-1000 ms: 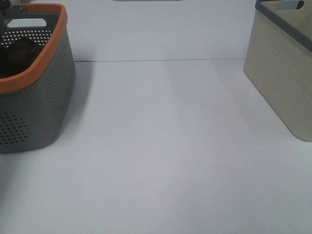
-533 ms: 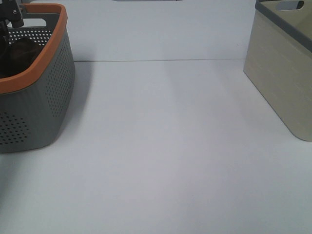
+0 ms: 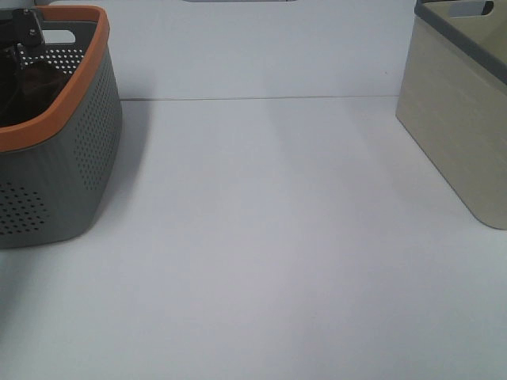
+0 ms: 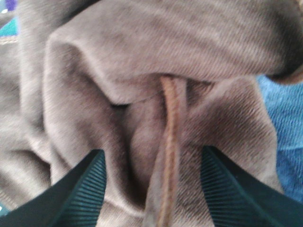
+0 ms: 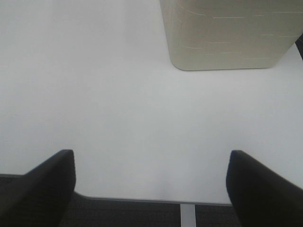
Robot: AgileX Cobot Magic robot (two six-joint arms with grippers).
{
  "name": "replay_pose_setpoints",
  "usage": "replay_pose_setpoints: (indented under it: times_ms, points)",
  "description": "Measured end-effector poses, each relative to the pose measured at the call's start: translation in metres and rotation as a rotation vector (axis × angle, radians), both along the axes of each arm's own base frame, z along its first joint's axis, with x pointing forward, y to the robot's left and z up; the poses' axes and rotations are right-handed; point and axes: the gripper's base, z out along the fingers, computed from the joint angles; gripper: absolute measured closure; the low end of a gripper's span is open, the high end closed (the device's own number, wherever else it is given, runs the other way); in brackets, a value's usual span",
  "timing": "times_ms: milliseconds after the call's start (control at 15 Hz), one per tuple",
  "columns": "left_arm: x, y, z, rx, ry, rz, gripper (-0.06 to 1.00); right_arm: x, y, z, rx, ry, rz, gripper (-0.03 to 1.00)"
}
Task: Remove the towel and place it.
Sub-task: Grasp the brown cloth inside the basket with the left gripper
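Note:
The towel (image 4: 142, 85) is a crumpled reddish-brown cloth with a stitched hem, and it fills the left wrist view. It lies inside the grey basket with the orange rim (image 3: 79, 87) at the far left of the table, where it shows only as a dark mass (image 3: 32, 83). My left gripper (image 4: 152, 158) is open, its two fingers standing on either side of a raised fold of the towel. In the exterior view it (image 3: 20, 36) reaches down into the basket. My right gripper (image 5: 150, 158) is open and empty above the bare table.
A blue cloth (image 4: 286, 137) lies beside the towel in the basket. A beige bin with a grey rim (image 3: 459, 103) stands at the far right and also shows in the right wrist view (image 5: 227, 33). The white table (image 3: 269, 237) lies between the two containers.
My left gripper has come into view at the basket's far rim and moved lower into the basket. Nothing else has moved.

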Motion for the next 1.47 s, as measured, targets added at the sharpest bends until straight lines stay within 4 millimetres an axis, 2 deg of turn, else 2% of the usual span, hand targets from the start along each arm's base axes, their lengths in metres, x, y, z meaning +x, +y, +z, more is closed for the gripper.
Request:
replay_pose_setpoints:
  times_ms: [133,200,267,333,400,1067,1133,1200,1267,1467]
  points:
    - [0.000,-0.001,0.000,0.016,0.000,-0.011,0.43,0.000,0.000,0.000,0.000,0.000,0.000,0.21]
    - [0.000,-0.002,0.000,0.024,0.000,-0.019,0.50,0.000,0.000,0.000,0.000,0.000,0.000,0.21]
    - [0.000,-0.001,0.000,0.045,-0.001,-0.036,0.60,0.000,0.000,0.000,0.000,0.000,0.000,0.21]
    - [0.001,-0.001,0.000,0.058,-0.011,-0.046,0.86,0.000,0.000,0.000,0.000,0.000,0.000,0.21]
    - [0.001,-0.001,0.000,0.058,-0.012,-0.046,0.93,0.000,0.000,0.000,0.000,0.000,0.000,0.21]
    - [0.001,-0.001,0.003,-0.016,-0.015,0.137,0.94,0.000,0.000,0.000,0.000,0.000,0.000,0.21]
    - [0.000,-0.001,0.011,-0.020,-0.023,0.145,0.94,0.000,0.000,0.000,0.000,0.000,0.000,0.21]
    - [-0.004,-0.001,0.026,-0.028,-0.041,0.162,0.94,0.000,0.000,0.000,0.000,0.000,0.000,0.21]
    - [-0.013,-0.002,0.060,-0.037,-0.087,0.175,0.94,0.000,0.000,0.000,0.002,0.000,0.001,0.21]
    - [-0.047,-0.005,0.139,-0.041,-0.201,0.168,0.94,0.000,0.000,0.000,0.002,0.000,0.001,0.21]
